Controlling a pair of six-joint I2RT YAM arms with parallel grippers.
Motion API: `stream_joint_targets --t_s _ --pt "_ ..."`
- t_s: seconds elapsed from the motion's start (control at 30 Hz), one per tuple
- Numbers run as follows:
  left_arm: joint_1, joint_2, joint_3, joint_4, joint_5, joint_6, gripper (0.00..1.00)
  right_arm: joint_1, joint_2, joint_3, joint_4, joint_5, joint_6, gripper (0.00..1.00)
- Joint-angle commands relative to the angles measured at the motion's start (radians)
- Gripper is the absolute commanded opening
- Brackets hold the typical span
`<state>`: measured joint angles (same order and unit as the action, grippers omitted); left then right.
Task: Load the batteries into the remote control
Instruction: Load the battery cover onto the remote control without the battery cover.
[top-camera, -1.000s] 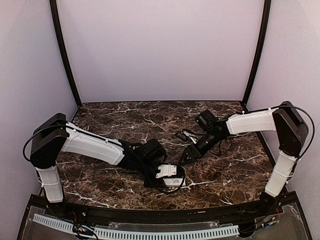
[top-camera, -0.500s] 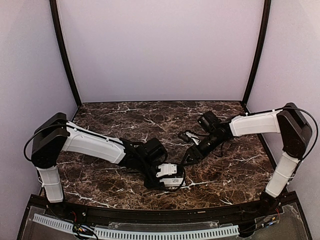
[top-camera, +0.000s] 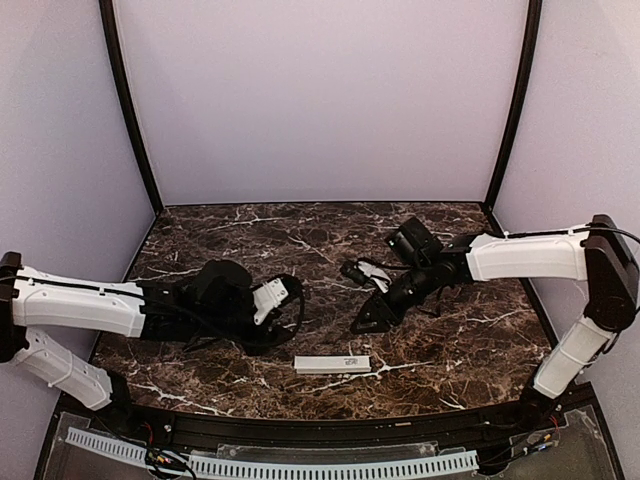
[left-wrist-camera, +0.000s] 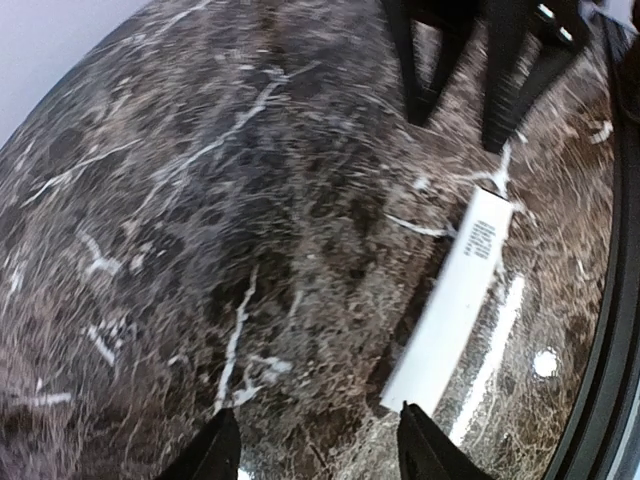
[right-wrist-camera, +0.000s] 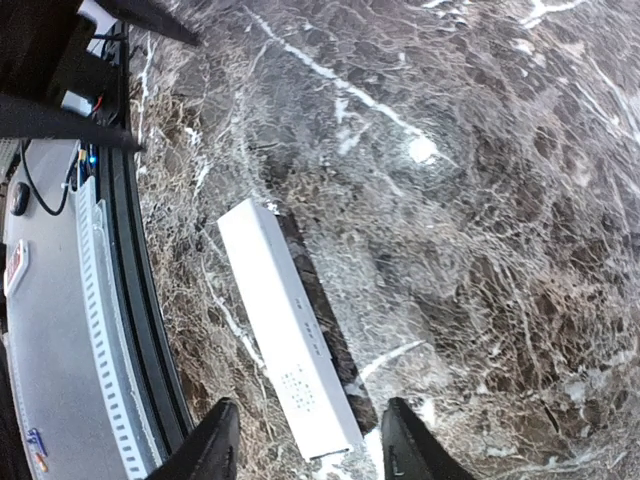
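batteries show nowhere, so the left gripper (left-wrist-camera: 318, 452) and right gripper (right-wrist-camera: 305, 445), both parted and empty, should locate them before touching the remote control (top-camera: 333, 364) lying at 6 o'clock on the table (top-camera: 480, 350).

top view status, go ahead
Left gripper open, empty, off to the side. Right gripper open, hovering near white bar; remote or cover, unclear. No batteries in view. Nothing blocking.

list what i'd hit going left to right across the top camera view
left arm → left gripper → white strip with grey print → right gripper → right arm
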<state>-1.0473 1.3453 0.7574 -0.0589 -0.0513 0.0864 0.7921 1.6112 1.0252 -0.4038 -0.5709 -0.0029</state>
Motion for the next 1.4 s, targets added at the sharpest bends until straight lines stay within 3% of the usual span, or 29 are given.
stream_joint_targets --t_s 0.0,0.13,0.37,0.73,1.37 --pt "0.033 -0.135 -0.176 0.133 -0.112 -0.355 0.52 0.087 -0.034 0.010 0.044 0.072 0.002 0.42" --pt "0.040 -0.165 -0.269 0.195 -0.083 -0.521 0.48 0.159 -0.004 0.041 0.031 0.131 -0.005 0.32" --pt "0.041 -0.087 -0.334 0.325 0.007 -0.706 0.43 0.229 0.084 0.063 0.030 0.181 -0.016 0.28" --pt "0.041 0.089 -0.282 0.403 0.076 -0.736 0.39 0.246 0.153 0.063 0.030 0.208 -0.026 0.23" --pt "0.020 0.171 -0.248 0.493 0.173 -0.726 0.32 0.262 0.198 0.019 0.025 0.224 -0.023 0.20"
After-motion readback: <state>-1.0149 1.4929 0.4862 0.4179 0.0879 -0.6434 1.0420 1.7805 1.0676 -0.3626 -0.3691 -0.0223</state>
